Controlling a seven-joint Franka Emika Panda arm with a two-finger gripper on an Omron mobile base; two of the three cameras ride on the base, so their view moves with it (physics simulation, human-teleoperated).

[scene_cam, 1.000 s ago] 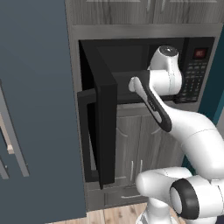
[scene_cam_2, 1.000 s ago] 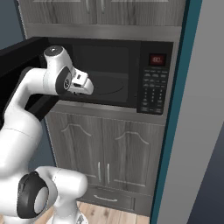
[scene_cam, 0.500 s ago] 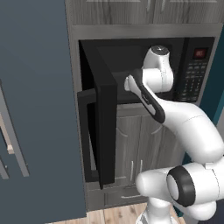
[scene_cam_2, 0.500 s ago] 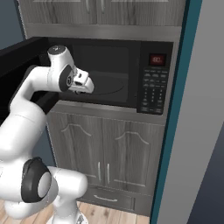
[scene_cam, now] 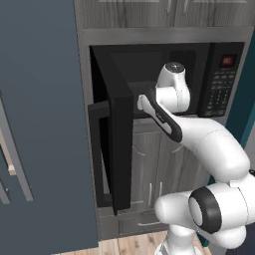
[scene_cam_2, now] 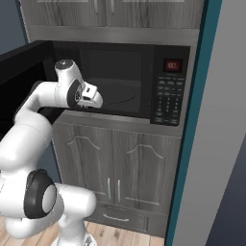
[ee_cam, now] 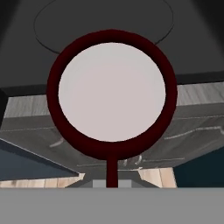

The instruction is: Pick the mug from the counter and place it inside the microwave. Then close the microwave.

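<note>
In the left base view, the microwave is seen built in under grey wood-grain cabinets, with its black door swung wide open toward the left. The white arm is raised from the lower right and bent toward the open cavity, its wrist held at the front edge of the opening. The keypad panel and red display are seen at the right of the cavity.

In the right base view, the arm is reached up from the lower left, and the claw is held just at the mouth of the microwave, above the lower cabinet doors. The turntable ring is seen on the cavity floor beyond it.

In the hand view, the mug is looked into from above: its dark red rim surrounds a pale interior, and its handle runs down to the bottom edge. The claw is closed tight, and the mug appears to be held by it at the handle side. The dark microwave floor with its ring lies beyond the mug, and the cabinet fronts below it.
</note>
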